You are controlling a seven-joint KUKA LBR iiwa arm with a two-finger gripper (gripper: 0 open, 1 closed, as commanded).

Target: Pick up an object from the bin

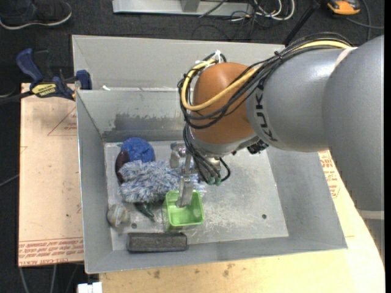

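Gripper (185, 199) of mine sits right at the small bright green square plastic tub (190, 215), front-left of the grey metal bin (256, 194); can't tell if it's open or closed. Dark grey flat bar (156, 242) lies nearest, fluffy blue-white cloth (145, 182) behind.

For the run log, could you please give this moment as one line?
end effector over green tray | beside fuzzy blue cloth | not lifted

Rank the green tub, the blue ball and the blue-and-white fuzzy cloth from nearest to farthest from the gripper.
1. Green tub, right at the gripper, toward the bin's front.
2. Fuzzy cloth, just to its left.
3. Blue ball, back left, beyond the cloth.
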